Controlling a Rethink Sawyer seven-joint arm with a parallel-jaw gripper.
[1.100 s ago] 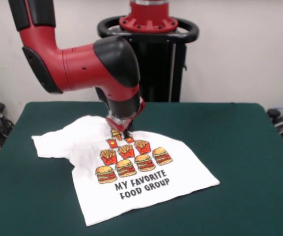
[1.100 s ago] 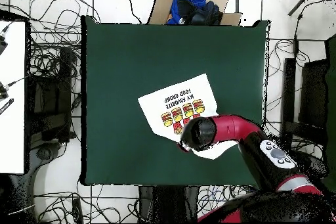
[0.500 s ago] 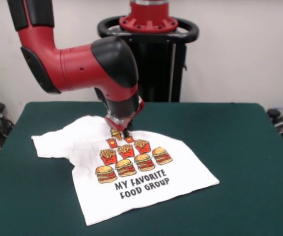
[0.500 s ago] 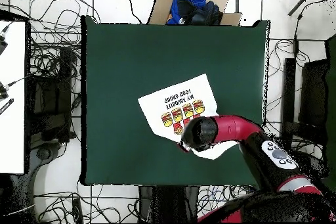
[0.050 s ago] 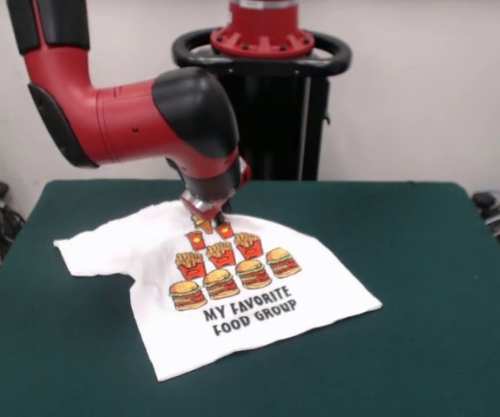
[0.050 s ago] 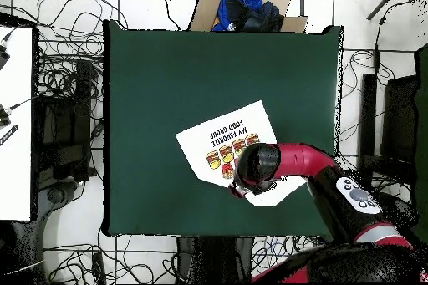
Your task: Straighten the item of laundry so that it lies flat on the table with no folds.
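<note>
The item of laundry [image 5: 311,287], a white T-shirt with burger and fries prints and black text, lies print up on the green table [image 5: 441,261], left of centre in the front view. One sleeve spreads out to the left; its collar edge bunches under the arm. My gripper [image 5: 209,217] points down at the collar, just above the prints, its tips pinched into the fabric. In the overhead view the shirt [image 6: 219,135] shows beside the arm's black wrist [image 6: 255,167], which hides the gripper and the collar.
The arm's red link [image 5: 120,122] reaches in from the upper left of the front view, over the shirt's far edge. A cardboard box with blue cloth [image 6: 242,7] sits beyond the table's top edge in the overhead view. Cables lie on the floor around the table.
The gripper has drawn back toward the table's far side and slightly left in the front view. The shirt slid along with it, and its hem moved away from the near edge.
</note>
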